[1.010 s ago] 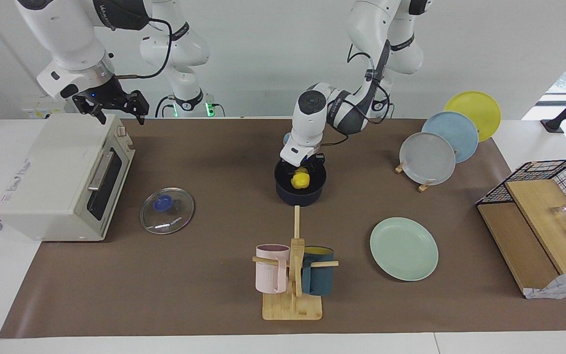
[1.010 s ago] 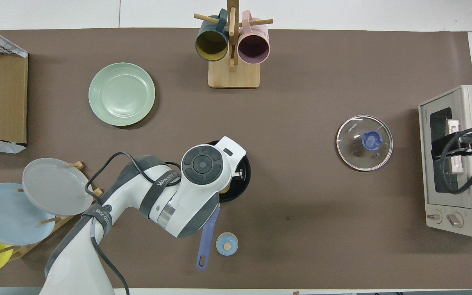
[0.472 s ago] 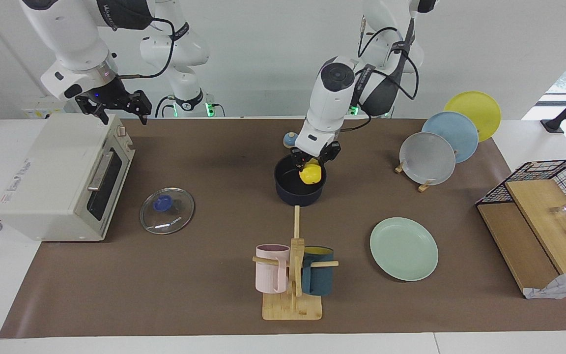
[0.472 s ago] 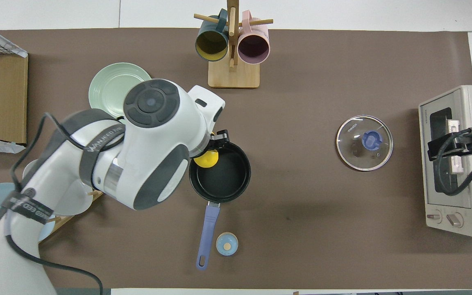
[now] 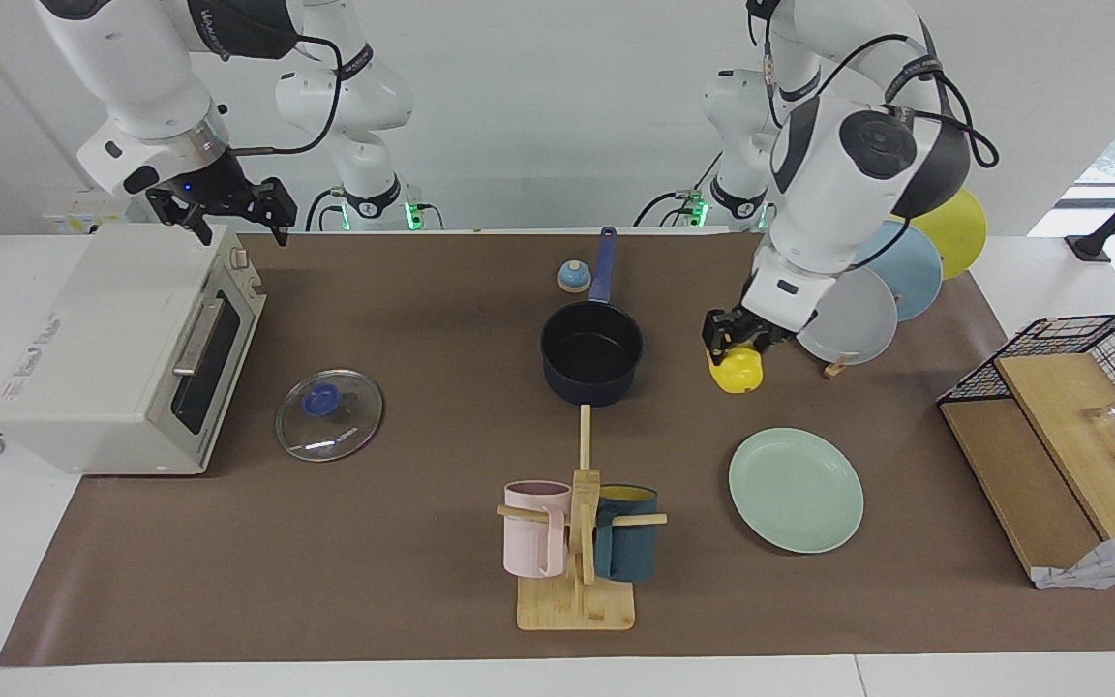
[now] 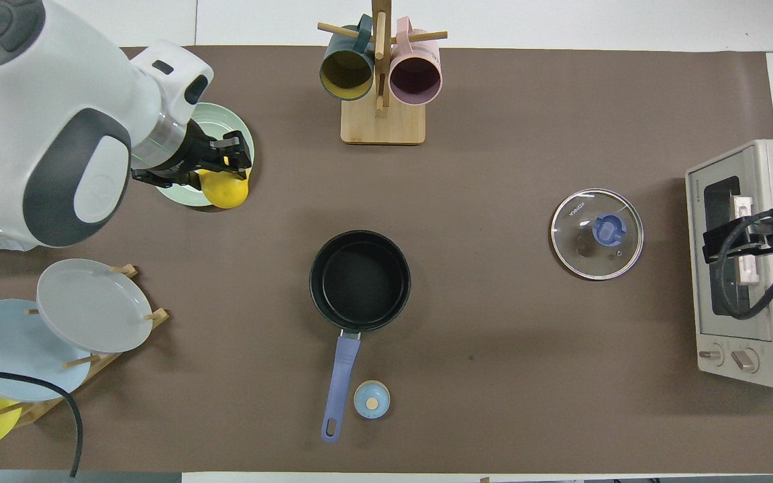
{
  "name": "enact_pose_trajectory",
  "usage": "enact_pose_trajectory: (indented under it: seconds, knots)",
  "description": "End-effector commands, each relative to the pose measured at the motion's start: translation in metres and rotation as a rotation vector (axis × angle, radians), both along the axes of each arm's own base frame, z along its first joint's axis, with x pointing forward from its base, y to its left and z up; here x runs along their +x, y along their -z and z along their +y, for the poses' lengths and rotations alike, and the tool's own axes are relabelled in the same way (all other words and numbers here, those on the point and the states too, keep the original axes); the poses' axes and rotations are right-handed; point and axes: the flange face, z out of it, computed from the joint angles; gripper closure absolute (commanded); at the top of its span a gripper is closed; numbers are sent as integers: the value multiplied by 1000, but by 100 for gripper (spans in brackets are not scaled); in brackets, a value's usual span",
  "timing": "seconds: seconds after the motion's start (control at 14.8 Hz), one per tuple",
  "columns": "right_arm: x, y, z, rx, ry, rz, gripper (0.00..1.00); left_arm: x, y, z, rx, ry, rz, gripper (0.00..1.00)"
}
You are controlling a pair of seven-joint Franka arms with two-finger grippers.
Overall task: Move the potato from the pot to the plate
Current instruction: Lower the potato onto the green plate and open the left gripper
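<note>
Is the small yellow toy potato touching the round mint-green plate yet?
Apart. The facing view shows the potato shut in the left gripper, in the air, with bare brown mat between it and the plate.

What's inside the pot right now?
Nothing: the pot shows only its bare black inside, fully visible from overhead. The potato hangs in the left claw, outside it.

Four plates [image 5: 796,490], two mugs [image 5: 535,529], one pot [image 5: 590,352], one potato [image 5: 738,370], one lid [image 5: 329,414], one toaster oven [image 5: 122,348].
</note>
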Motion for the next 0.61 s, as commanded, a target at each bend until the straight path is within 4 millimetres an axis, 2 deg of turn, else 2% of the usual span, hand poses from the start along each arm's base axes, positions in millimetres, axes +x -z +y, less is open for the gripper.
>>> enact_pose_trajectory:
  seconds: [0.0, 0.2, 0.4, 0.54]
  knots:
    - [-3, 1, -2, 24, 2, 9, 0, 32, 24, 39, -15, 22, 13, 100]
    - [-3, 1, -1, 24, 0, 9, 0, 55, 66, 63, -6, 35, 14, 100]
    - [-3, 1, -1, 24, 0, 4, 0, 69, 120, 72, 41, 70, 45, 100]
    - [-2, 0, 1, 24, -6, 3, 0, 75, 140, 76, 49, 75, 42, 100]
